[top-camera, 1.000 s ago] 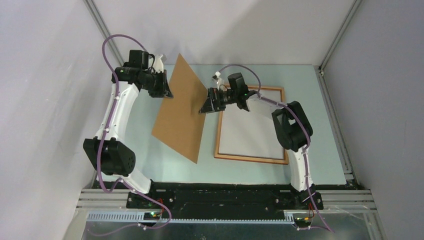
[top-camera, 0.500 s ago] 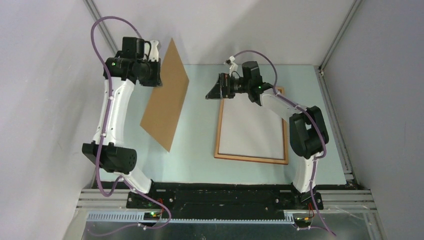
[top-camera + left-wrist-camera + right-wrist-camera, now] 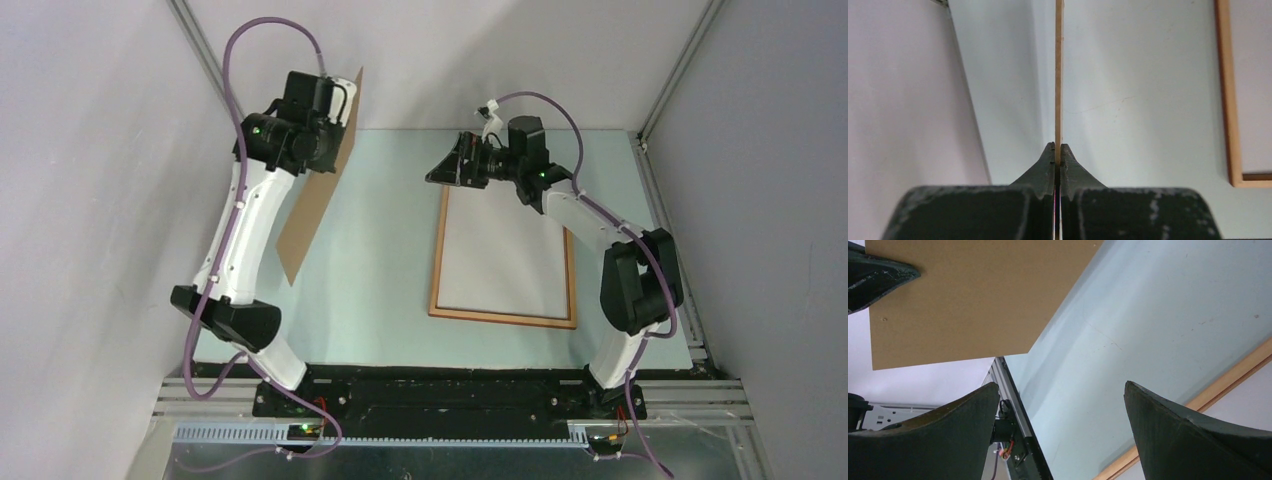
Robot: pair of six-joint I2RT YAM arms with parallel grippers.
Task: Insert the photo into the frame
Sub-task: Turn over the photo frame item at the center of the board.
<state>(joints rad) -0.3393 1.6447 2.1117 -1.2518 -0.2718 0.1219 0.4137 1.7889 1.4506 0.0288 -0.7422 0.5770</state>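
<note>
My left gripper (image 3: 338,118) is shut on a plain brown backing board (image 3: 312,205) and holds it upright above the table's left side; the left wrist view shows the board edge-on (image 3: 1058,75) between the closed fingers (image 3: 1058,150). The orange-brown frame (image 3: 437,250) lies flat on the table at centre right, and a plain white sheet (image 3: 505,250) fills it. No sunset print shows. My right gripper (image 3: 440,170) is open and empty above the frame's far left corner. In the right wrist view it (image 3: 1062,390) faces the board (image 3: 973,295), with the frame's moulding (image 3: 1228,382) at the lower right.
The pale green tabletop (image 3: 385,260) lies between the board and the frame. White walls with metal corner posts enclose the table on the left, back and right. The arm bases and a black rail run along the near edge (image 3: 450,395).
My left arm has swung the backing board left and up, turning it near vertical. My right gripper has come off the board's edge and moved right and back, above the frame's far corner.
</note>
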